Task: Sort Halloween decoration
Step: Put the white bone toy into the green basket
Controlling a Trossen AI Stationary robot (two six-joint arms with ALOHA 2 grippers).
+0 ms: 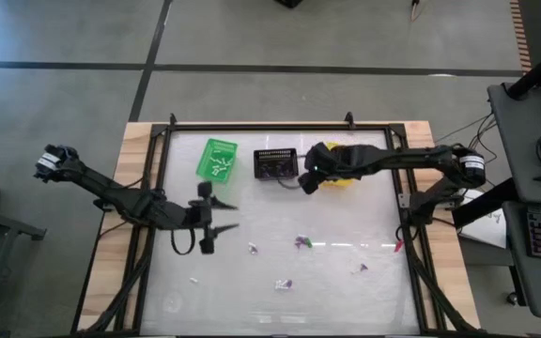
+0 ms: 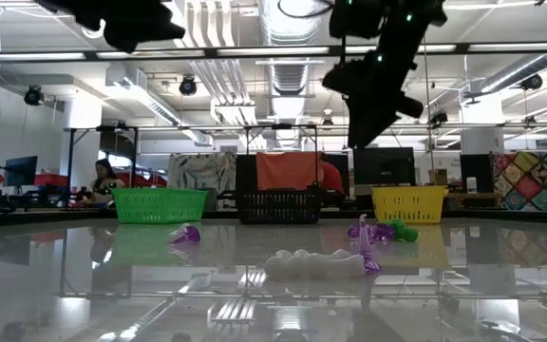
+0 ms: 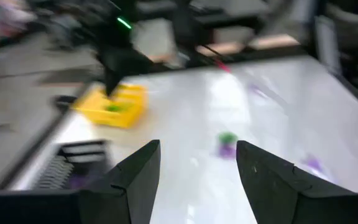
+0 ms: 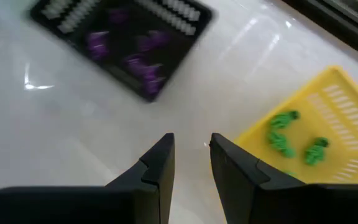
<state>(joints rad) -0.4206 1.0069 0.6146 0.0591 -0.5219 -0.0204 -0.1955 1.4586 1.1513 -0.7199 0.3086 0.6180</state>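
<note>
Overhead, right gripper (image 1: 305, 180) upper centre, between black basket (image 1: 275, 164) and yellow basket (image 1: 346, 176), fingers slightly parted, empty. Left gripper (image 1: 222, 217) centre-left, half open. Trinkets (image 1: 301, 242) scattered lower table (image 1: 346, 282).

Left end effector (image 1: 222, 216) about half open, right end effector (image 1: 304, 184) narrowly parted.

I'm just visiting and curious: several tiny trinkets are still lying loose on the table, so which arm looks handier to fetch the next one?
Probably the left: its open gripper hangs beside the loose trinkets, whereas the right gripper is back by the yellow basket.
</note>
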